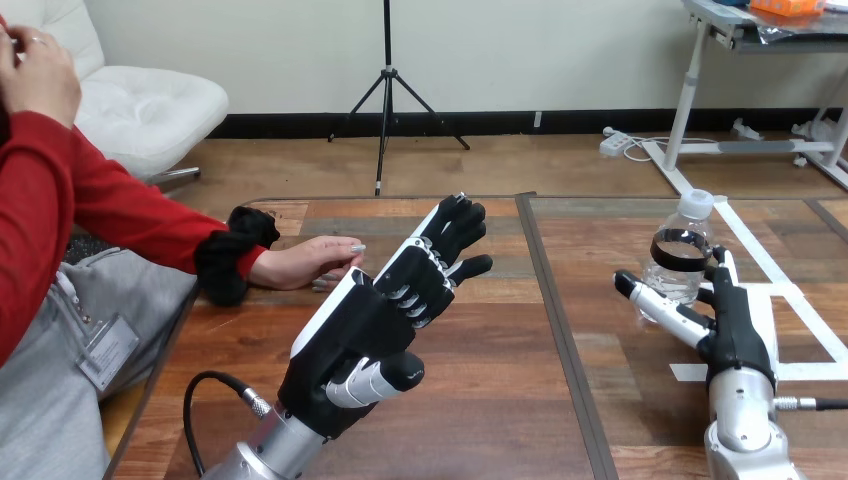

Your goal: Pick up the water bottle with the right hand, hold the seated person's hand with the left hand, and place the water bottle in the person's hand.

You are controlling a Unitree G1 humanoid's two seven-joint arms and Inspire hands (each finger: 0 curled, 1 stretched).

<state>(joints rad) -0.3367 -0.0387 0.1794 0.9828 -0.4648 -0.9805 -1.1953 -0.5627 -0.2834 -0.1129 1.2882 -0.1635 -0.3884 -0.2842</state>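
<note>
Now R hand (740, 335) open (flanking bottle (688, 240)).

Lighting bright and even, with faint sheen on the wooden table (500, 335) just beside the left hand (365, 325) and soft shadows throughout.

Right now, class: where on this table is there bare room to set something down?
The table is bare between the left hand and the water bottle, and from there to the near edge. Crowded: the left side, where the person's hand rests by the left hand, and the right, where the right hand is at the bottle.
</note>
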